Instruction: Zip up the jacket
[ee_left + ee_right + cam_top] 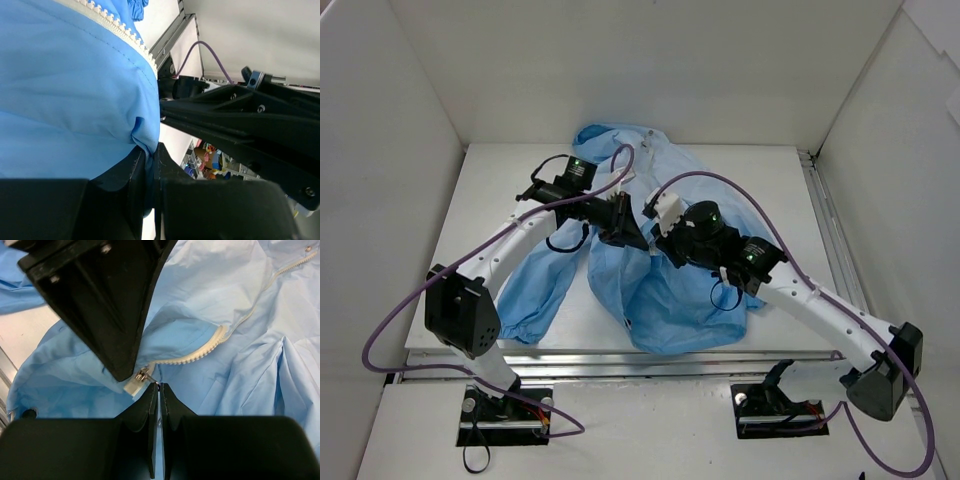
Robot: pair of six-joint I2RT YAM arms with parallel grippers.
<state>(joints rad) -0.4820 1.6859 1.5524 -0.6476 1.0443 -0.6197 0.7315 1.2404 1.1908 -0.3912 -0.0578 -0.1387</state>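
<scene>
Roughly in the middle of a white tabletop [500, 190] lies a rumpled light-blue thin-fabric hooded jacket [660, 290], its hood toward the far side and one sleeve trailing toward the near left edge. Both black-and-white robot arms reach in from the near edge and meet over the jacket's middle.

The left arm's fingers [125, 175] are closed on a pinched fold of blue cloth beside the white zipper [200, 354]. The right arm's fingers [172, 407] are pressed together, their tips touching or almost touching the small metal slider [143, 374] at the zipper's low end. Whether the pull tab is caught between them cannot be told.

Beyond the slider the white teeth curve away and look unjoined, so the closing seems barely begun. The step in hand appears to be anchoring the cloth and taking hold of the slider. The next move probably calls for the left side to keep the fabric taut while the right draws the slider along the teeth toward the hood.

In the way: the left finger hangs right over the slider in the right wrist view, crowding it. The cloth is creased, and the zipper track bends sharply partway along, which could snag.

Purple cables [720, 180] loop above both arms, and plain white walls [620, 60] enclose the space.
</scene>
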